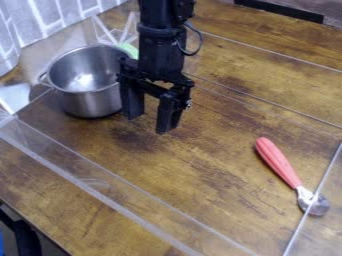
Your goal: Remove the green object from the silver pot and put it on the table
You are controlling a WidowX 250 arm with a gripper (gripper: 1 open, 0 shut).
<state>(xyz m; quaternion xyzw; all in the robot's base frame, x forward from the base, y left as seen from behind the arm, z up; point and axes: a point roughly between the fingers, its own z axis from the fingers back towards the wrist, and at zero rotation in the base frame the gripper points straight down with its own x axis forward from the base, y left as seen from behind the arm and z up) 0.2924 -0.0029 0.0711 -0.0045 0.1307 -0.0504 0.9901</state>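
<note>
- The dark brown wooden table (174,190) is filling most of the view, with bare planks stretching between the claw and the red-handled tool, so there's open room on that side.
- Clear plastic barrier strips (100,192) are edging the work area, one running diagonally across the lower left and another slanting up at the lower right.
- The black robot arm (160,45) is coming down from the top, just beside the silver pot (84,88), so things are looking tight on that side.
- The claw (151,111) is hanging near the pot's right side, outside the mouth. Its two dark fingers are sitting apart with wood showing between them, so it's open, and I'm seeing nothing held.
- As for the green object (130,49), I'm only catching a pale green bit by the pot's far right rim, partly behind the arm. It's sitting beyond the claw, farther back. Can't tell if that's the whole lump, or whether it's inside the pot or behind it.
- The pot is standing upright at left, wide mouth up, its inside showing shiny grey. The deeper part is too hard to read.
- The red-handled tool (279,164) is lying at right, well apart from the claw, its metal head pointing toward the lower right.
</note>
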